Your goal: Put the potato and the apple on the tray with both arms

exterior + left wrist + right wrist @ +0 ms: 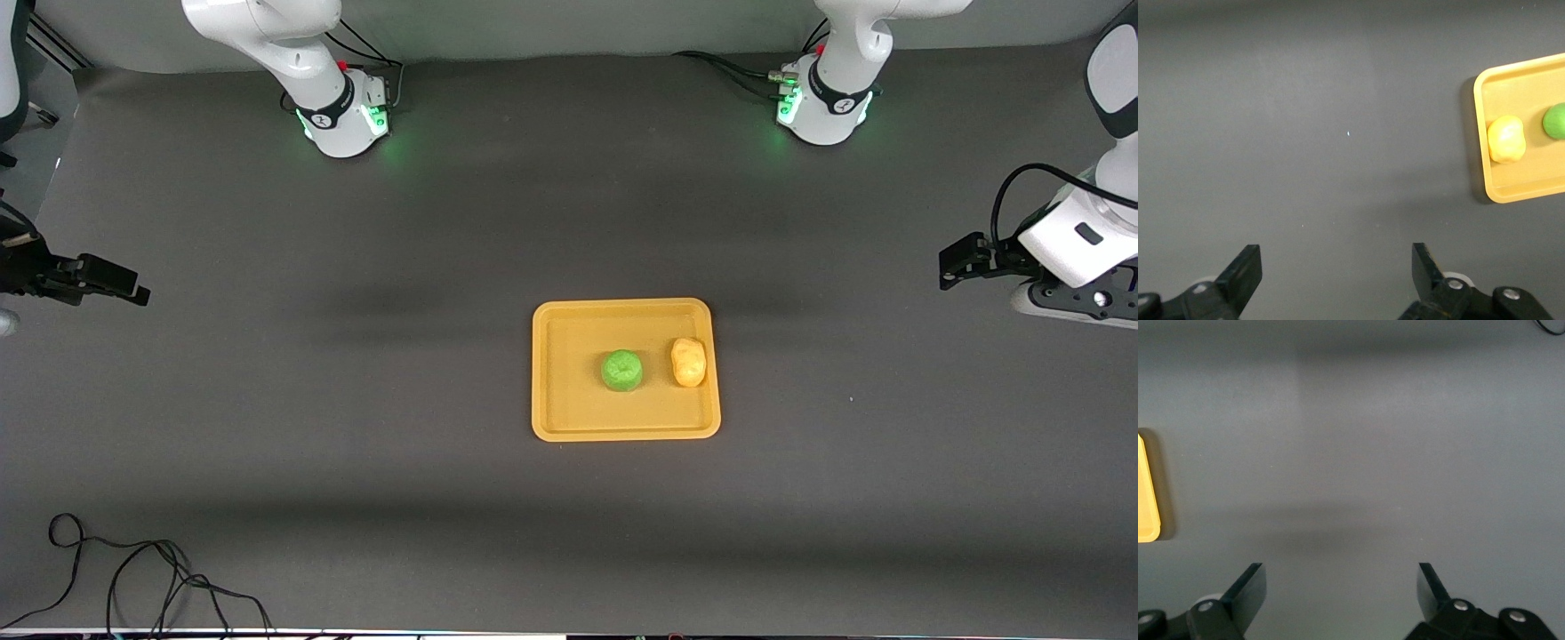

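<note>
The orange-yellow tray (569, 418) lies at the middle of the table. The green apple (622, 370) sits in it, near its centre. The yellow-tan potato (688, 362) lies in it beside the apple, toward the left arm's end. The left wrist view shows the tray (1511, 190), the potato (1506, 139) and the apple (1555, 121). My left gripper (949, 267) (1336, 270) is open and empty over bare table at the left arm's end. My right gripper (124, 289) (1340, 590) is open and empty over bare table at the right arm's end. The right wrist view shows only the tray's edge (1146, 500).
A dark grey mat (356, 427) covers the table. A black cable (133, 578) lies looped near the front edge at the right arm's end. The arm bases (347, 116) (822, 107) stand along the top of the front view.
</note>
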